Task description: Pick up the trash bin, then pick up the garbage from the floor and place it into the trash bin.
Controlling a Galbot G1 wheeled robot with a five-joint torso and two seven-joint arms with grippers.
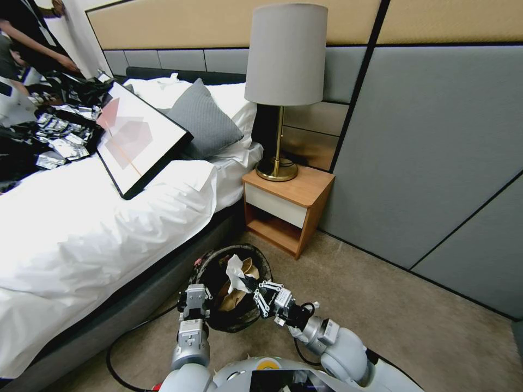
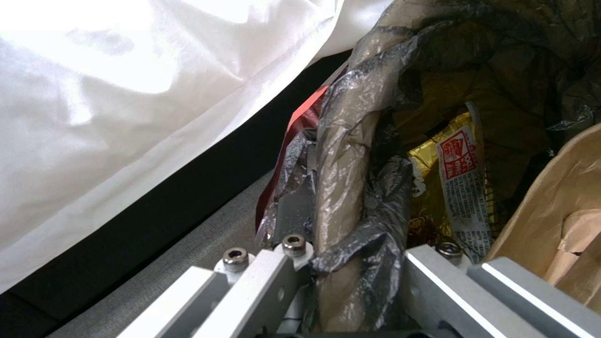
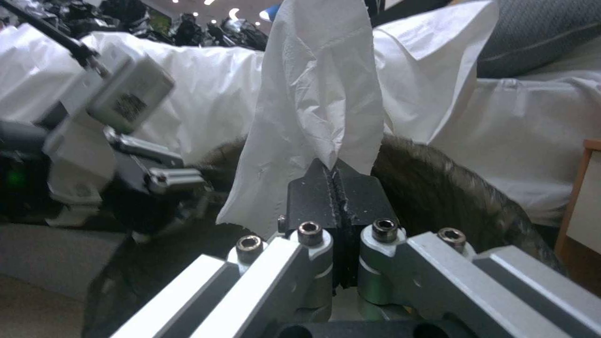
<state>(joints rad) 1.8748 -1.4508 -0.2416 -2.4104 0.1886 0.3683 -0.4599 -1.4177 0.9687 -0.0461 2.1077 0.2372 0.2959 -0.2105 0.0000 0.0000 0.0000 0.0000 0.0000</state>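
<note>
I am seeing the trash bin (image 1: 235, 321) sitting low on the carpet, tight against the bed (image 1: 81, 239), its rim wrapped in the black bag. My left tool (image 1: 194, 294) is clamping the left rim. My right tool (image 1: 255, 287) is hanging over the opening, jaws pressed together on a white tissue (image 3: 316, 94). A brown paper bag (image 2: 557, 220) and yellow wrapper (image 2: 460, 188) are lying inside, partly covered. Open carpet is lying to my right.

Beige carpet floor (image 1: 381, 305) carries the wooden nightstand (image 1: 286, 209) at 12 o'clock, its top bearing a brass-footed lamp (image 1: 283, 87); the bed (image 1: 81, 239) at 10 o'clock holds a framed picture (image 1: 136, 136) and grey pillow (image 1: 204, 122)
</note>
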